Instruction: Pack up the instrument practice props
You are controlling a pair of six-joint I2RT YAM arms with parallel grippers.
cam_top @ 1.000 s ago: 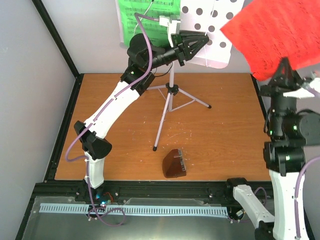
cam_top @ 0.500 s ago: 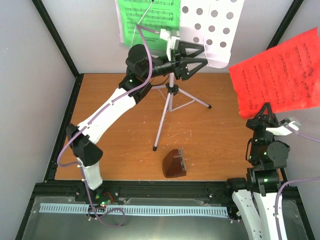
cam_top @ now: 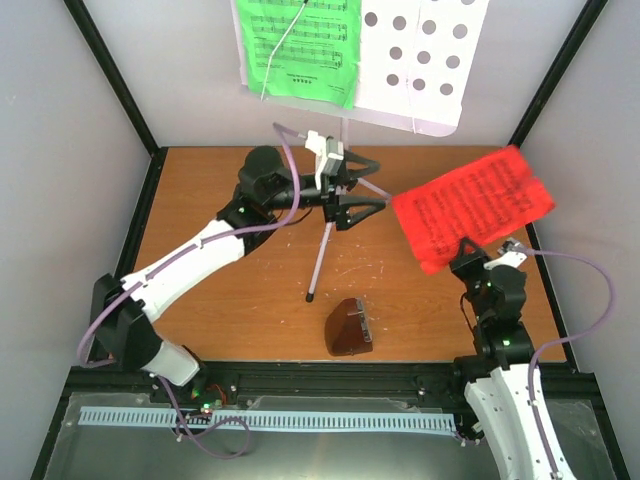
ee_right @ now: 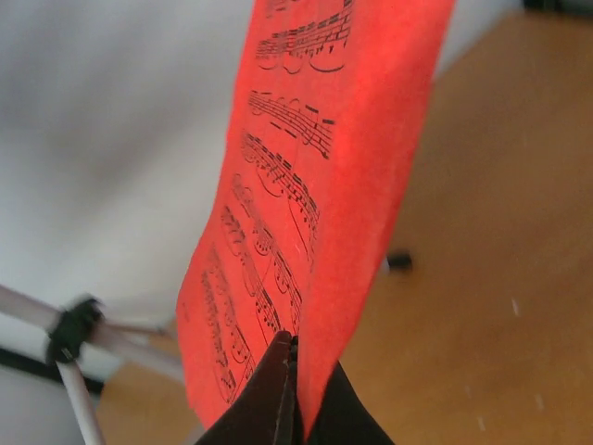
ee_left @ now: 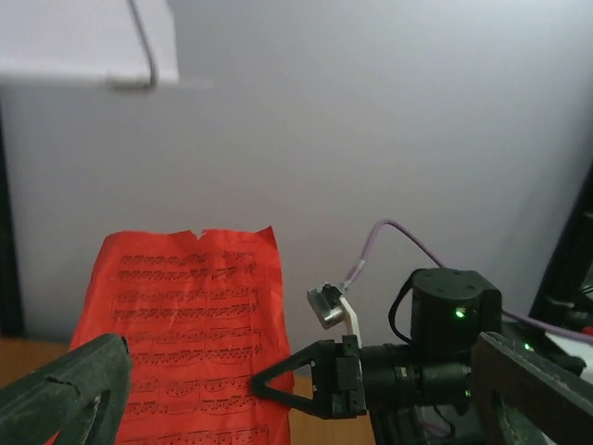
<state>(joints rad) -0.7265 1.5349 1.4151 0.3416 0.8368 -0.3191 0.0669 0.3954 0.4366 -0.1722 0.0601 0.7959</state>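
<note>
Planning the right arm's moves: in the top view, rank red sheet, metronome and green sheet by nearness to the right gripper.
1. Red sheet, pinched in the right gripper.
2. Metronome, to its left, near edge.
3. Green sheet, on the stand at the back.

Centre and right crowded, lower left open
Legs of music stand point(cam_top: 322, 255), red sheet point(cam_top: 470, 205) and metronome point(cam_top: 348, 328) obstruct; table point(cam_top: 250, 310) bare lower left.

The left gripper point(cam_top: 376, 198) is held wide open beside the stand point(cam_top: 322, 250). Right of the stand, the right gripper point(cam_top: 466, 251) is clamped on a red sheet point(cam_top: 470, 205).
</note>
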